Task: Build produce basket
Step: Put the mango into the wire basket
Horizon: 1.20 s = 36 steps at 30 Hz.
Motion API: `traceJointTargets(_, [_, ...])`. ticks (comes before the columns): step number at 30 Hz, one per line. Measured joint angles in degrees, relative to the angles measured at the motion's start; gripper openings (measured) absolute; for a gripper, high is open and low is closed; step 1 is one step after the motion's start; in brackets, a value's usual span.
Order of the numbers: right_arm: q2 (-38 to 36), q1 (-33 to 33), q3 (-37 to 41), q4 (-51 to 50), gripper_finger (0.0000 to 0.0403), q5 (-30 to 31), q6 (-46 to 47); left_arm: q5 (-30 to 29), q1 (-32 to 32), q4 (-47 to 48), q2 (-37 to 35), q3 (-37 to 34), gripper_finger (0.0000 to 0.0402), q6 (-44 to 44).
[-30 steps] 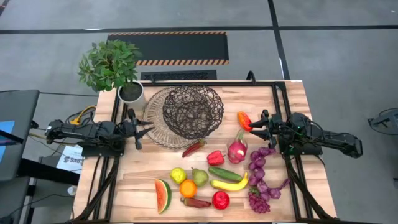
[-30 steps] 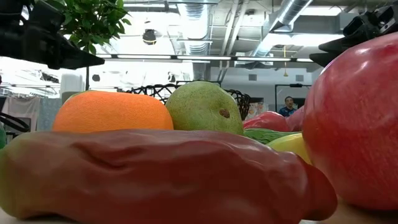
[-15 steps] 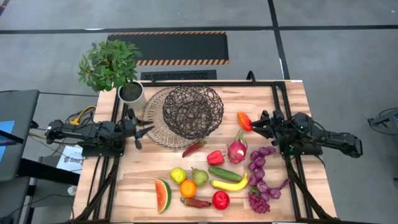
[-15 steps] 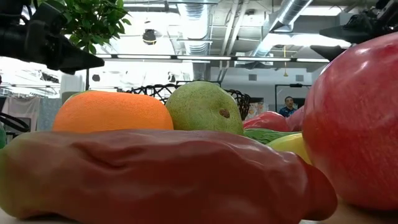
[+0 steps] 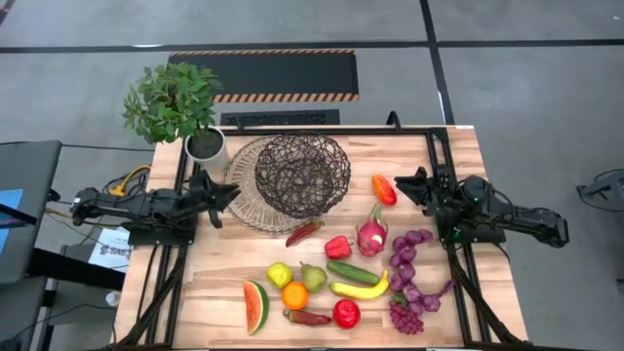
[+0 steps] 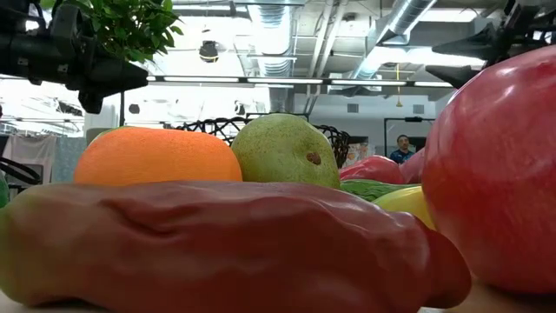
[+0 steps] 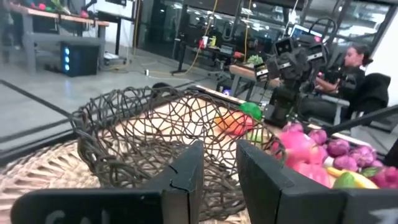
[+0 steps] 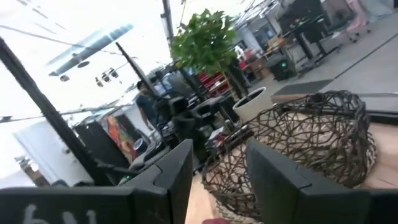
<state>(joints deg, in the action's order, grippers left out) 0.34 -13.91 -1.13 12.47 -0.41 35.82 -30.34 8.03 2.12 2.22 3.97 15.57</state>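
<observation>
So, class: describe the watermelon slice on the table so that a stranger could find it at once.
Start at the wire basket and drop to the table's near edge, where a row of fruit lies. The watermelon slice ends that row on the left arm's side, beside the orange: the only half-round wedge, red with a green rind.

1. Basket (image 5: 302,173): dark brown wire mesh bowl, upright, holding no produce, at the table's far middle.
2. Orange-red pepper (image 5: 384,189) lies right of the basket.
3. Pink dragon fruit (image 5: 371,235), red pepper (image 5: 337,247) and grapes (image 5: 409,283) sit mid-right.
4. Watermelon slice (image 5: 255,306), orange (image 5: 294,294), pear (image 5: 313,278), cucumber (image 5: 353,272), banana (image 5: 360,290) and apple (image 5: 346,313) cluster at the near edge.
</observation>
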Motion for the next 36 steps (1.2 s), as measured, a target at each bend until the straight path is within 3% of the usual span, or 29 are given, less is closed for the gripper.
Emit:
traceJointTargets(4, [0.0,0.19,-0.02,0.02,0.0176,0.37,2.16,1.95,0.0,-0.59,0.0,0.09,0.0092,0.5])
traceJointTargets(8, [0.02,1.1,-0.07,0.02,0.0186,0.87,1.46,2.92,0.02,-0.99,0.0,0.09,0.0131,3.11])
traceJointTargets(12, [0.02,1.09,-0.09,0.07,0.0206,5.03,0.78,3.1,0.02,-2.69,0.0,0.11,0.0198,4.37])
traceJointTargets(18, [0.78,1.07,-1.55,-0.12,0.0258,6.67,-4.33,3.11,0.02,-7.29,0.0,0.18,0.0319,4.38])
traceJointTargets(23, [6.36,1.07,-8.02,-1.8,0.0293,9.22,-10.61,3.58,0.02,-9.06,0.0,0.93,0.0368,4.66])
traceJointTargets(26, [12.61,1.05,-14.71,-9.09,0.0303,10.54,-13.63,3.95,0.02,-6.88,0.54,2.97,0.0372,4.72])
traceJointTargets(30, [23.82,1.03,-25.92,-27.47,0.0307,15.95,-13.69,4.02,0.02,-3.49,3.03,7.26,0.0372,4.83])
traceJointTargets(36, [43.54,0.22,-37.17,-51.32,0.0307,19.71,-6.06,1.05,0.0,3.07,9.51,13.35,0.0369,5.55])
